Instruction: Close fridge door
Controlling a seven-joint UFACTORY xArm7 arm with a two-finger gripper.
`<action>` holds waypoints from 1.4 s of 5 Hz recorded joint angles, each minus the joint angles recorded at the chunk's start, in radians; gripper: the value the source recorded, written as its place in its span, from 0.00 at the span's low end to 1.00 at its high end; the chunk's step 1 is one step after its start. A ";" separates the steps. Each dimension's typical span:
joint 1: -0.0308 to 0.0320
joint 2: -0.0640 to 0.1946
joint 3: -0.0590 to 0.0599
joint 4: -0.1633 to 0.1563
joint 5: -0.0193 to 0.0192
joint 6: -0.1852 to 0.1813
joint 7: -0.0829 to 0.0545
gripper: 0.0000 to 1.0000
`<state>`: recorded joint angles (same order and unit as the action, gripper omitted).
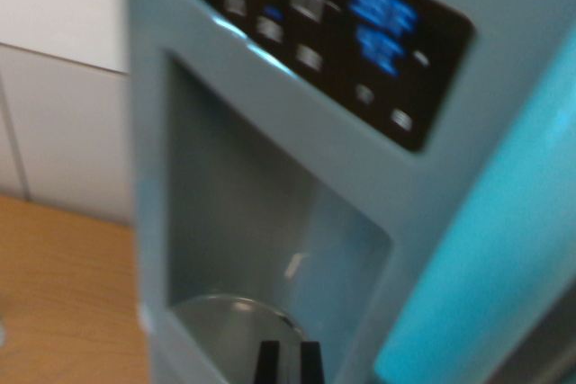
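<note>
At bottom centre the jaws, slightly spread and empty, are seen just before the fridge door [297, 222], its dispenser recess directly ahead.

A wooden worktop [63, 299] lies at the lower left. Behind it stands a white wall [54, 87].

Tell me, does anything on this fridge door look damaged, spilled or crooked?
Nothing stands out. The fridge door, its dark panel with blue lights and the recess below look whole and dry. The picture is blurred and tilted, so small faults could be hidden.
</note>
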<state>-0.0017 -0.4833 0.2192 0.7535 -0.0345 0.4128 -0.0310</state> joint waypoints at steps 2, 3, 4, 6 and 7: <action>-0.0010 0.065 -0.056 0.052 0.0000 0.000 0.000 1.00; -0.0013 0.112 -0.075 0.083 0.0000 0.000 0.000 1.00; -0.0013 0.112 -0.075 0.083 0.0000 0.000 0.000 1.00; -0.0019 0.152 -0.089 0.114 0.0000 0.000 0.000 1.00; -0.0021 0.176 -0.099 0.136 0.0000 -0.001 0.000 1.00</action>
<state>-0.0038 -0.3068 0.1207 0.8893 -0.0345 0.4115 -0.0310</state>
